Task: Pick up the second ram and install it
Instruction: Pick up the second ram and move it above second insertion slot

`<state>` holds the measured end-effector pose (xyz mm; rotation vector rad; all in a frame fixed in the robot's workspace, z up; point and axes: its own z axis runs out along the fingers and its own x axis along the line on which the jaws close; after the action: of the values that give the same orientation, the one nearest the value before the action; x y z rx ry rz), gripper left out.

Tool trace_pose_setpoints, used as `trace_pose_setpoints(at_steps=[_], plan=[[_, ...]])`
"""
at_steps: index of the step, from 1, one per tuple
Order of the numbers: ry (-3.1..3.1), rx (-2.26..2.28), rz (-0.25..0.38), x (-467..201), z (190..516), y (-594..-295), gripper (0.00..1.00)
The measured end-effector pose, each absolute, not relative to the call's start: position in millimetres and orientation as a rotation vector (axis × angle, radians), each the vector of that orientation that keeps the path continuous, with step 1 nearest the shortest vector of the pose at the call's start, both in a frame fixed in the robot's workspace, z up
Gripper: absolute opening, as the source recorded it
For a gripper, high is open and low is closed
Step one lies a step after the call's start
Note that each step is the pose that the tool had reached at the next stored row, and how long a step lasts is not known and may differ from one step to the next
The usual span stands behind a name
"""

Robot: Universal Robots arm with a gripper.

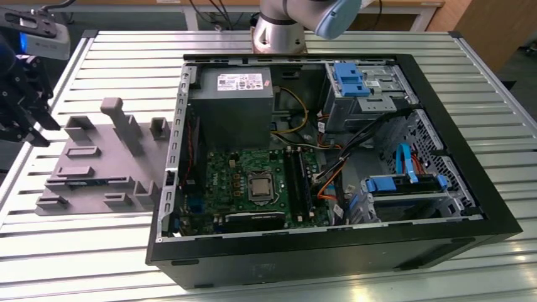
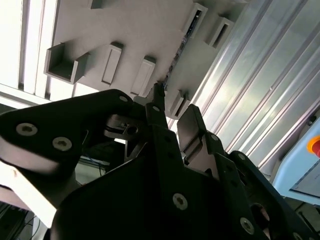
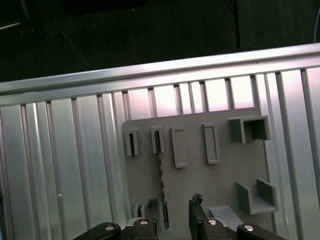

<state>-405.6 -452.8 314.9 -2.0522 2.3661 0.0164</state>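
Slatted table: jaws parted near the second ram.

Open desktop computer case lying on its side on a slatted metal table.
Inside the case are a green motherboard, a grey power supply and blue drive brackets. Just beside the case, on the exterior view's left, lies a grey holder tray with upright posts and slots. Farther out from the case on that side hangs a black gripper. Behind the case stands the arm's base.
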Motion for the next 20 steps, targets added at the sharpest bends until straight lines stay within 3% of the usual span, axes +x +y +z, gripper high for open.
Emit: trace_pose_setpoints(at_steps=[20], plan=[[2.370,-2.026,0.042,-406,293,-461,0.38]])
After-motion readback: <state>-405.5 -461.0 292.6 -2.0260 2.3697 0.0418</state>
